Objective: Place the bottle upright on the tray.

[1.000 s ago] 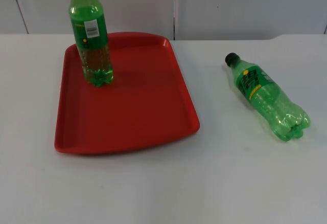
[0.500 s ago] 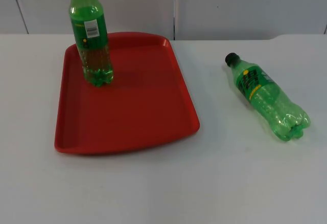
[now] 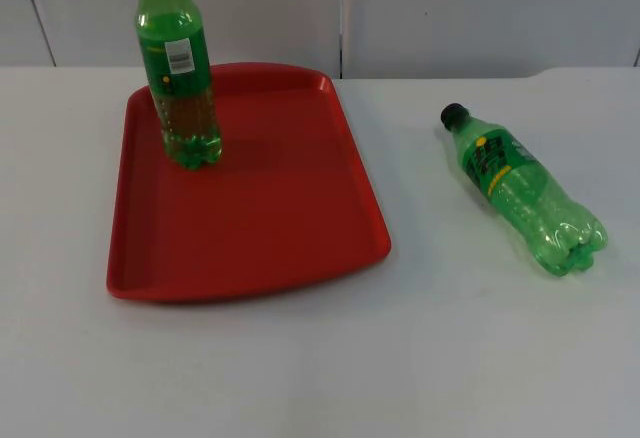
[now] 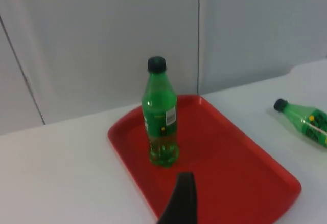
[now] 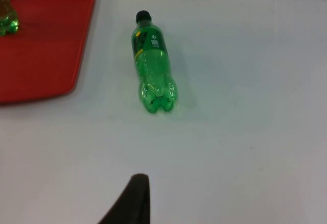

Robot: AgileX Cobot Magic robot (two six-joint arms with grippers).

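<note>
A red tray [image 3: 290,228] lies on the left half of the white table. One green bottle [image 3: 178,68] with a dark cap stands upright at the tray's far left corner, also seen from the left wrist [image 4: 161,116]. A second green bottle [image 3: 520,190] lies on its side on the table right of the tray, cap toward the wall, base toward the front. My left gripper [image 4: 180,203] hovers well back from the tray [image 4: 245,173], holding nothing. My right gripper [image 5: 134,201] hangs over bare table, a good way short of the lying bottle [image 5: 152,63], touching nothing.
The grey partition wall [image 3: 450,8] closes the table's far edge just behind the tray. Open white table surface [image 3: 330,368] stretches across the front and between the tray and the lying bottle.
</note>
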